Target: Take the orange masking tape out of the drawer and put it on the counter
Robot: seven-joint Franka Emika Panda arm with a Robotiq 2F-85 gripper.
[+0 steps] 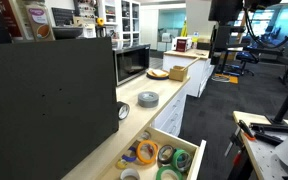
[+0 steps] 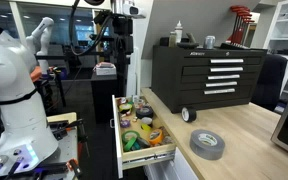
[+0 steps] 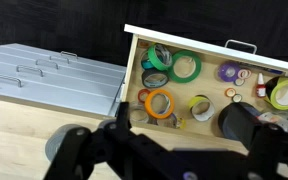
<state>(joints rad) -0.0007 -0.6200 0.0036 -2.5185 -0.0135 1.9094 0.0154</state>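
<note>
On your worktop [image 2: 252,135] you will find a large grey tape roll [image 2: 207,144], a black tool chest [image 2: 209,72] and, farther along, apparently a microwave [image 1: 132,63].

In the wrist view the gripper [image 3: 162,142] is a dark blur that hides the near side of the drawer [image 3: 184,42], and the right edge cuts off the drawer's end. In an exterior view the bottom edge crops the drawer [image 1: 194,150]. In an exterior view the tape rolls [image 2: 144,128] are small but can be told apart by colour.
</note>
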